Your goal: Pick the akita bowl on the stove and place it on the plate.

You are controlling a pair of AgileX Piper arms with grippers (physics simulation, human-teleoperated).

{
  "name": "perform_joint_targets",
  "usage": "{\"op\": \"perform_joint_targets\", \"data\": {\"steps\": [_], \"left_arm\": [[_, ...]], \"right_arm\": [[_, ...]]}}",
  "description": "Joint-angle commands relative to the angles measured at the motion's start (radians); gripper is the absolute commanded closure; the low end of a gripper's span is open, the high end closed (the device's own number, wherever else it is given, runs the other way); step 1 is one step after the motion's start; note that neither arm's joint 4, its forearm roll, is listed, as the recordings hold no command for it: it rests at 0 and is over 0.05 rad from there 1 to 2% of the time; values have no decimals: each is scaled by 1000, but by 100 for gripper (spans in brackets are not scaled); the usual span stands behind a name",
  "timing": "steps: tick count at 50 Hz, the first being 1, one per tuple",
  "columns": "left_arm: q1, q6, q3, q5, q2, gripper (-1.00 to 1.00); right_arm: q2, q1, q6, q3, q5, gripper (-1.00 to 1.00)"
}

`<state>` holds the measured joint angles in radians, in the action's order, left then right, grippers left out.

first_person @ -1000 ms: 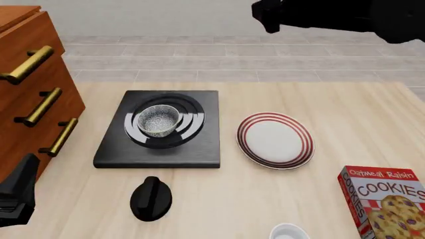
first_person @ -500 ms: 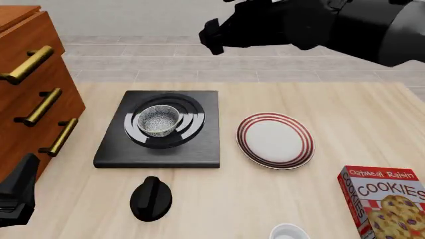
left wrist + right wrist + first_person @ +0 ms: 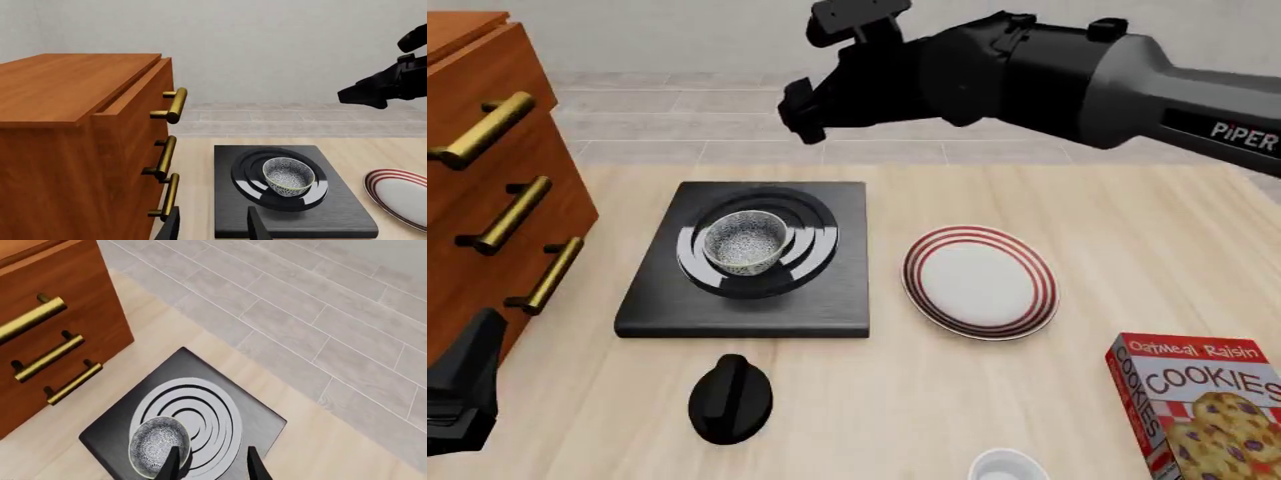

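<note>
Nothing done yet: the akita bowl [image 3: 746,241] sits on the stove [image 3: 747,262] rings, well below your right gripper [image 3: 211,462], whose fingers are parted and empty. The plate [image 3: 981,281] lies bare off to the side. Left gripper [image 3: 215,225] is parted, empty, idle. Descent, grasp, transfer and release all remain.
</note>
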<state>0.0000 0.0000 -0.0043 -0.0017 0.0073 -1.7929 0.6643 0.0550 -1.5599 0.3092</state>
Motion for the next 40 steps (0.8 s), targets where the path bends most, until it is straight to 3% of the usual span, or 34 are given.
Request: {"op": "perform_joint_targets", "data": {"steps": [1,40], "left_arm": [[0,0,0,0,0,-100],[0,0,0,0,0,-100]], "right_arm": [[-58,18,-9,-24,-5,-100],[-197,51,-58,-69,-39,-100]]}}
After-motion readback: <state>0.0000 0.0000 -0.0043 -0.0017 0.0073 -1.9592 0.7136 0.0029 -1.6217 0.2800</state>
